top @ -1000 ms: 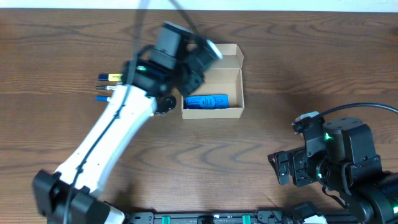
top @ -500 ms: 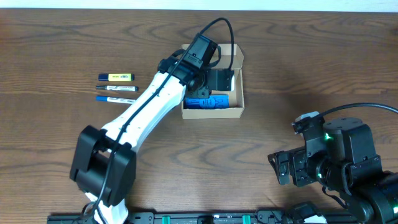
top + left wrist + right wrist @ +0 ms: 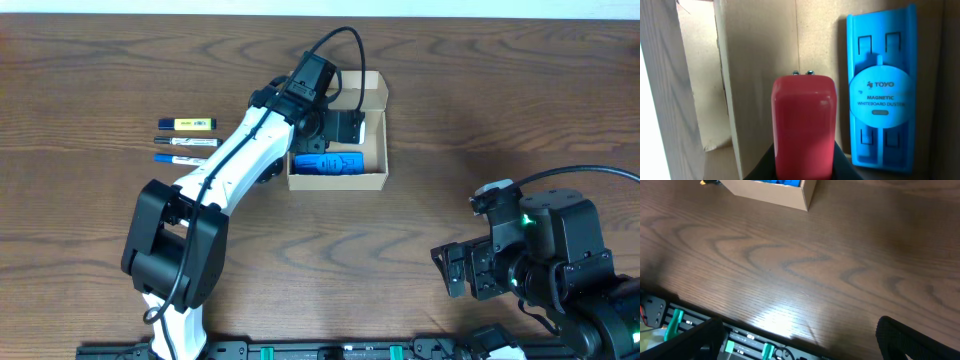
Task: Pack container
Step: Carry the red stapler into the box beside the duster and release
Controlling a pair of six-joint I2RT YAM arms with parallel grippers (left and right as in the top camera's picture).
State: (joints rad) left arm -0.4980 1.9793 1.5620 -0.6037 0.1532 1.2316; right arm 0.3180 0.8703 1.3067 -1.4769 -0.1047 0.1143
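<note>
Left tool inside container, pinching a red block.
Container sits open near the middle of the counter's far edge; blue duster inside reads "TOYO MAGNETIC WHITEBOARD DUSTER". Right tool spread wide, near-right corner. Three pens leftward, labels unreadable.

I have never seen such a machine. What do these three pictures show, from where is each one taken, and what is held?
This is a robot with two arms at a wooden table. Each arm ends in a gripper with two fingers. One picture comes from a camera above the table. The other two come from cameras on the wrists. On the table lie three pens and an open cardboard box with a blue whiteboard duster inside. The left gripper reaches into the box and is closed on a red block. The right gripper is open and empty, away from the box.
</note>
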